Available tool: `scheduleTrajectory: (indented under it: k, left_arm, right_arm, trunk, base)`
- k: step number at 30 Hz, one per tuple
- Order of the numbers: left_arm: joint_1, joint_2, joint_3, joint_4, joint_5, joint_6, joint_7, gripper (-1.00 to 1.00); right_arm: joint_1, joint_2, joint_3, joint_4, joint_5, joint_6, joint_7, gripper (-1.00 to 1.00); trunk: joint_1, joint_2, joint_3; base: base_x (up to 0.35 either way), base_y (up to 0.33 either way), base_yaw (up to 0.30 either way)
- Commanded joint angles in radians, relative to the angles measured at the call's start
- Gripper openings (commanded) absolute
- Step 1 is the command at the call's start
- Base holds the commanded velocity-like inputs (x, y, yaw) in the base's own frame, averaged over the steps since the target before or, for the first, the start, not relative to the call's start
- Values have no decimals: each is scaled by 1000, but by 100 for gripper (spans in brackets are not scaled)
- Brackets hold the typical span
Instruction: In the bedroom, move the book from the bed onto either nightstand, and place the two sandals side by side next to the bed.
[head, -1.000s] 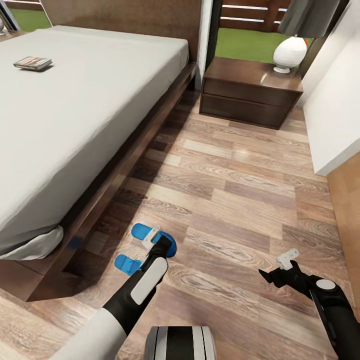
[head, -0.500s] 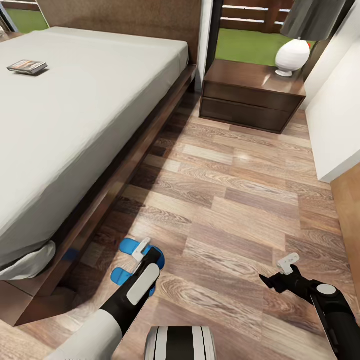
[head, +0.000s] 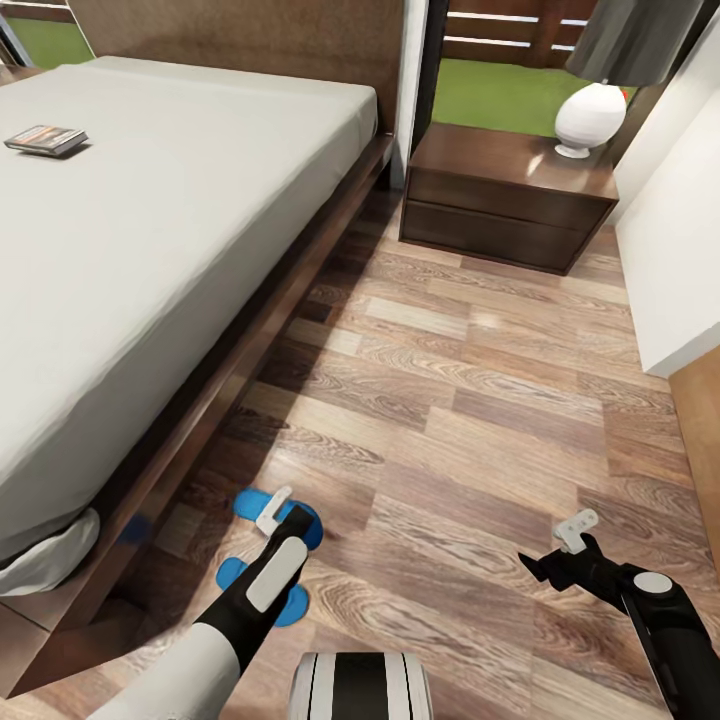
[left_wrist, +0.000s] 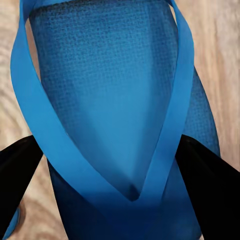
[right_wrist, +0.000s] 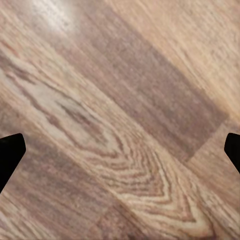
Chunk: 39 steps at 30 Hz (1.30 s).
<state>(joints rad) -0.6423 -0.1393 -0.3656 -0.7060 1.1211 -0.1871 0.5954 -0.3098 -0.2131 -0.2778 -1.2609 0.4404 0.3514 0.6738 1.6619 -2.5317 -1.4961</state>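
Whole head view shifted over the last second, so the base or head moved, not the sandals (head: 268, 548): both lie side by side on the floor beside the bed (head: 150, 230). Left gripper (left_wrist: 120, 175) hangs over one, jaws spread past its straps; right gripper (head: 562, 556) released over bare floor. Book (head: 44, 139) is on the mattress, probably next.

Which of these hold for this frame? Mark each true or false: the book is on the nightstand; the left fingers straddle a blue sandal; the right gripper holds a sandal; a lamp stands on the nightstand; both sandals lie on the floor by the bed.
1. The book is on the nightstand. False: it lies on the bed.
2. The left gripper fingers straddle a blue sandal. True.
3. The right gripper holds a sandal. False: it is open over bare floor.
4. A lamp stands on the nightstand. True.
5. Both sandals lie on the floor beside the bed. True.
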Motion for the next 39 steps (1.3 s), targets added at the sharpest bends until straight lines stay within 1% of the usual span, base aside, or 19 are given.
scheduleTrajectory:
  k: [1, 2, 3, 5, 8, 11, 16, 25, 28, 33, 39]
  left_arm:
    - [-1, 1, 2, 7, 9, -7, -11, -100]
    - [-1, 0, 20, 32, 8, -6, -41, -100]
    - [-1, 0, 26, 39, 9, -7, -48, -100]
    - [-1, -1, 49, 60, 8, -6, -64, -100]
    - [-4, -4, 63, 98, 9, -7, -72, -100]
    - [-8, -7, 67, 131, 10, -10, -77, -100]
    - [-9, -10, 68, 154, 10, -11, -80, -100]
    - [-10, -13, 62, 164, -3, -14, -84, -100]
    - [-9, -9, 65, 165, 3, -15, -82, -100]
    - [-9, -11, 66, 165, 8, -15, -80, -100]
    - [-10, -12, 66, 164, 10, -13, -80, -100]
  right_arm:
    - [0, 0, -1, -2, 7, 3, 7, 100]
    - [0, 0, -1, -2, 7, 3, 7, 100]
    - [0, 0, -1, -2, 7, 3, 7, 100]
    - [0, 0, -1, -3, 6, 3, 7, 100]
    - [2, 1, -1, -8, 6, 3, 7, 100]
    - [7, 1, -1, -17, 6, 3, 7, 100]
    - [18, 1, -1, -31, 6, 3, 7, 100]
    - [21, 0, -2, -34, 6, 3, 7, 100]
    - [21, 1, -1, -34, 6, 3, 7, 100]
    - [25, 1, -1, -34, 6, 3, 7, 100]
    - [27, 1, -1, -34, 6, 3, 7, 100]
  trunk:
    - [0, 0, -1]
    - [0, 0, -1]
    - [0, 0, -1]
    - [0, 0, -1]
    - [0, 0, -1]
    - [0, 0, -1]
    - [0, 0, -1]
    - [0, 0, -1]
    - [0, 0, -1]
    - [0, 0, -1]
    - [3, -2, -24]
  base:
    - [4, 0, 0]
    - [2, 0, 0]
    - [2, 0, 0]
    - [1, 0, 0]
    - [0, 0, 0]
    - [0, 0, 0]
    - [0, 0, 0]
    - [21, -8, 0]
    - [18, -8, 0]
    - [4, -2, 0]
    - [0, 0, 0]
